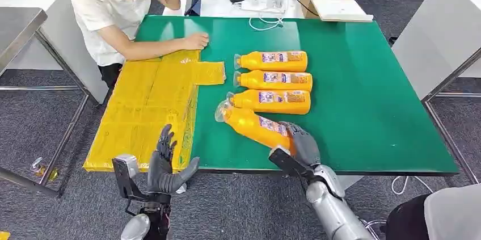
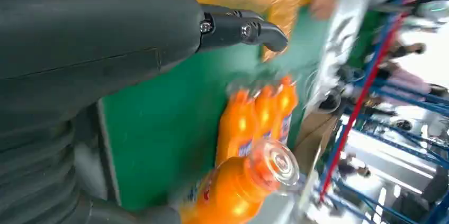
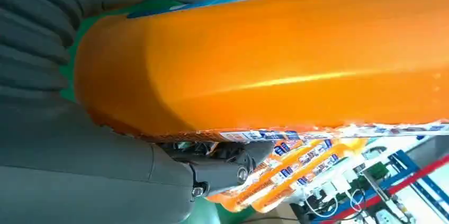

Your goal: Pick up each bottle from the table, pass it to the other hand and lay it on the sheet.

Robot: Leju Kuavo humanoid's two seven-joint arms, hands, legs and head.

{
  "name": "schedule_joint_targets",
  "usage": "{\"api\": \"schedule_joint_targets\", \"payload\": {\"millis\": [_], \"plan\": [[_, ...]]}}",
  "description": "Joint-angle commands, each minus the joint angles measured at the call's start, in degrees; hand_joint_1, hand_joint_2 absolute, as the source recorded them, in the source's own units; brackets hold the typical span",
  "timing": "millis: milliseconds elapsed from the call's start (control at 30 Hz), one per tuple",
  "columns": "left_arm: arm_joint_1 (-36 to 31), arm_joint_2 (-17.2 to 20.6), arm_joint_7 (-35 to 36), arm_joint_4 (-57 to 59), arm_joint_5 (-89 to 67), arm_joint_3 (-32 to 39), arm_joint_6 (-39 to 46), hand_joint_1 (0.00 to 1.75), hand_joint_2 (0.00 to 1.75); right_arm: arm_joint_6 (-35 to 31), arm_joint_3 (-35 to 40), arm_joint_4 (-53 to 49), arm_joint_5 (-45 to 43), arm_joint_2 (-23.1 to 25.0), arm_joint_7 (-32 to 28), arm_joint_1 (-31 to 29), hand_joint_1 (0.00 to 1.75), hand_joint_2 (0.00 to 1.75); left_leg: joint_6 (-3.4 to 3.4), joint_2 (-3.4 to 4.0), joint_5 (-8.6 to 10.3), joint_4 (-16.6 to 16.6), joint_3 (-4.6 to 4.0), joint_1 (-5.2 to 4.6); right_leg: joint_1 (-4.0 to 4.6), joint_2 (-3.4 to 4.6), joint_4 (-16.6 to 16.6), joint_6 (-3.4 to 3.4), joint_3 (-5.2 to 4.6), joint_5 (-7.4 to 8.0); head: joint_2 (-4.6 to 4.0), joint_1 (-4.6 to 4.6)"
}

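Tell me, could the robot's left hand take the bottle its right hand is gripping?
Probably yes. The left hand is open, fingers spread, near the yellow sheet, and the tilted orange bottle in the right hand points its cap that way with nothing between.

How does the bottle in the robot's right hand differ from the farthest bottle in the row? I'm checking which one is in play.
The near bottle is gripped at its base by the right hand; the farthest bottle is untouched. The near bottle lies slanted, cap toward the yellow sheet; the farthest bottle lies straight across the green table, parallel to its neighbours. Both are orange, labelled, clear-capped.
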Motion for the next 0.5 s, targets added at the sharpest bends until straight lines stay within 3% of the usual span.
{"api": "schedule_joint_targets", "payload": {"millis": [33, 233, 500], "plan": [[-1.5, 3.2, 3.6, 3.7, 11.2, -3.7, -6.3, 0.0, 1.75, -0.2, 3.5, -12.4, -4.5, 0.6, 0.3, 2.4, 1.75, 1.75, -0.06, 0.19, 0.0, 0.0, -0.09, -0.01, 0.0, 0.14, 0.0, -0.1, -0.15, 0.03, 0.0, -0.02], [-1.8, 4.8, 4.3, 2.4, 13.2, -6.2, -10.3, 0.0, 1.75, -0.5, 5.9, -10.1, -5.1, 1.2, -0.9, 0.7, 1.75, 1.75, -0.06, 0.07, 0.01, 0.0, -0.26, 0.0, 0.0, 0.06, 0.0, -0.08, -0.23, 0.0, 0.0, 0.0], [-4.7, 4.7, 1.9, 5.0, 6.3, -7.8, -10.1, 0.0, 1.75, 4.3, 16.5, -3.8, -3.9, 8.3, -1.8, -3.0, 1.75, 1.75, -0.14, 0.37, -0.02, -0.1, -0.39, 0.06, 0.08, 0.32, 0.0, -0.18, -0.44, 0.05, 0.0, 0.0]]}}
